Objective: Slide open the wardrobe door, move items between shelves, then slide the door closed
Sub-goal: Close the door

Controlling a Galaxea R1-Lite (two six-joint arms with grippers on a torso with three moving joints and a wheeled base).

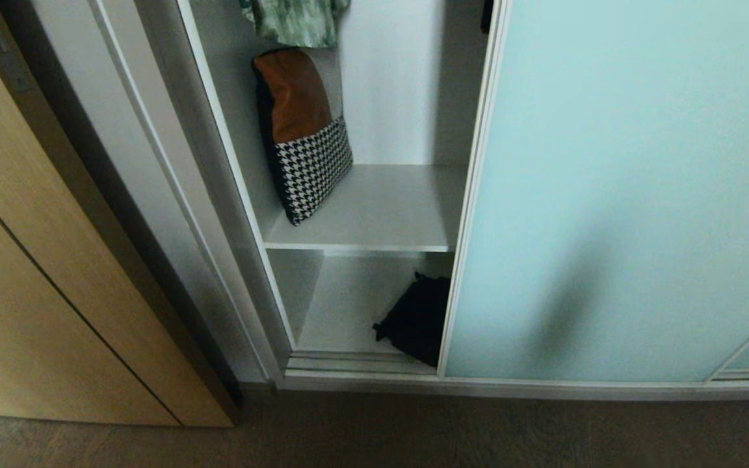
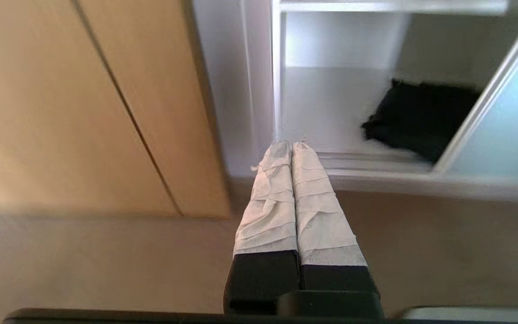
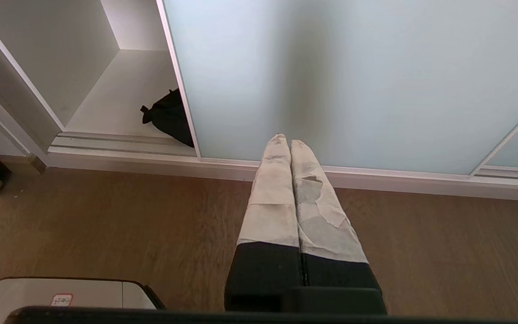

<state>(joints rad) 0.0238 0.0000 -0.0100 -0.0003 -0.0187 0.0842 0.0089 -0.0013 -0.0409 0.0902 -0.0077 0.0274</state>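
The pale aqua sliding wardrobe door (image 1: pixel 615 188) stands slid to the right, leaving the white wardrobe's left bay uncovered. A black fabric item (image 1: pixel 417 318) lies on the bottom shelf (image 1: pixel 342 305), partly behind the door's edge; it also shows in the wrist views (image 2: pixel 421 117) (image 3: pixel 169 117). The upper shelf (image 1: pixel 381 208) carries a cushion. My left gripper (image 2: pixel 291 145) is shut and empty, low above the floor in front of the open bay. My right gripper (image 3: pixel 285 138) is shut and empty, in front of the aqua door (image 3: pixel 353 72). Neither arm appears in the head view.
A brown-and-houndstooth cushion (image 1: pixel 303 133) leans on the upper shelf's left wall. A green patterned garment (image 1: pixel 296 19) hangs above it. A light wood-grain door (image 1: pixel 43 273) stands to the left. The floor track (image 1: pixel 361 364) runs along the bottom. Part of my base (image 3: pixel 61 292) shows low.
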